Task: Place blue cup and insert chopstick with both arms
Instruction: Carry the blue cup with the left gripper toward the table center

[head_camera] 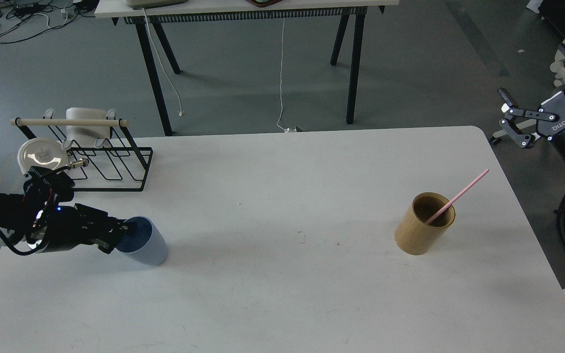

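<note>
A blue cup [146, 243] stands at the left of the white table [282, 294], tilted with its mouth toward my left arm. My left gripper [115, 236] is at the cup's rim and shut on it, the fingers dark against the cup's mouth. A bamboo cup [422, 233] stands at the right with one pink chopstick [461, 192] in it, leaning out to the upper right. My right gripper [532, 71] is open and empty, held off the table beyond its right edge.
A black wire dish rack [111, 166] with a wooden bar, a white mug and a white plate [41, 153] stands at the back left, just behind my left arm. A second table [243, 7] and cables are on the floor beyond.
</note>
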You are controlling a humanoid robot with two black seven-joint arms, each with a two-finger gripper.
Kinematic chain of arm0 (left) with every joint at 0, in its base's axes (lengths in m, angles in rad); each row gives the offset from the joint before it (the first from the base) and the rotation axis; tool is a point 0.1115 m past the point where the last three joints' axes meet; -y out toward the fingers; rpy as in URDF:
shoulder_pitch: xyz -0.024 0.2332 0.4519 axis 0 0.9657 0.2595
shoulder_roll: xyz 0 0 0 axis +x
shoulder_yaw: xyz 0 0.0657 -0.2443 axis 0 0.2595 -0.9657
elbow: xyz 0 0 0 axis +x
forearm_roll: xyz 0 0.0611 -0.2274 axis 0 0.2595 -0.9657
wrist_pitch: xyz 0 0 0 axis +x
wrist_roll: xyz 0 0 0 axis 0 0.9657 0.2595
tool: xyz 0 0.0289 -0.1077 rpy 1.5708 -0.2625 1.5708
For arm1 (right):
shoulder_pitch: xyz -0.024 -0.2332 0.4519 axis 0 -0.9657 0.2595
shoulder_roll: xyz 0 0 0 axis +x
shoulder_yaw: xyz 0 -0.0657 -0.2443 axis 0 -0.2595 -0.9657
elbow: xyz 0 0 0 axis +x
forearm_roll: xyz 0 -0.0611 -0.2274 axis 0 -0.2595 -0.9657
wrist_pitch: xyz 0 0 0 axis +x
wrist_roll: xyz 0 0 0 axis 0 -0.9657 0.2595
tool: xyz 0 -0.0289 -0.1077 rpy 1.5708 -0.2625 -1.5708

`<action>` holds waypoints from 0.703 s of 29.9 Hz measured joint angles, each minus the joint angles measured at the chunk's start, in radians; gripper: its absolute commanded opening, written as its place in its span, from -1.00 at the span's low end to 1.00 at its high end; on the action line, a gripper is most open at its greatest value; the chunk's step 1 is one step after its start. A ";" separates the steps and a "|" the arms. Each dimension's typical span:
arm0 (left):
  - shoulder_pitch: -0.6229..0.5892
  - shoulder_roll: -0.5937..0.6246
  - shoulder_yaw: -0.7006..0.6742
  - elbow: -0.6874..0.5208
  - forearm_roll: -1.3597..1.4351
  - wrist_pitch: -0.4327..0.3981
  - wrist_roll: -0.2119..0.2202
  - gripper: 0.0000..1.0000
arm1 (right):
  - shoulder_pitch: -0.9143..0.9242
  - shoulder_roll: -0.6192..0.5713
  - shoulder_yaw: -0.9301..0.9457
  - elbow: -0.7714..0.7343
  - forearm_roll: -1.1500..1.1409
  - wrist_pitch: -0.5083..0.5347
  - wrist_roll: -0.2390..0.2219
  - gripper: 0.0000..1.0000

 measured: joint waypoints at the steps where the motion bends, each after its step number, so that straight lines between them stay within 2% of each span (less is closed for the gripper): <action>1: -0.001 0.000 -0.002 -0.009 0.000 0.000 0.000 -1.00 | -0.002 0.000 0.000 -0.001 0.000 0.000 0.000 1.00; 8: -0.059 -0.028 -0.043 -0.067 -0.003 -0.014 0.000 -1.00 | -0.004 0.001 -0.001 -0.033 0.001 0.000 0.000 1.00; 14: -0.151 -0.201 -0.048 -0.068 0.000 -0.067 0.000 -1.00 | -0.007 0.001 0.013 -0.085 0.010 0.000 0.000 1.00; 21: -0.212 -0.455 -0.032 0.051 0.022 -0.110 0.000 -1.00 | -0.019 0.001 0.043 -0.132 0.025 0.000 0.000 1.00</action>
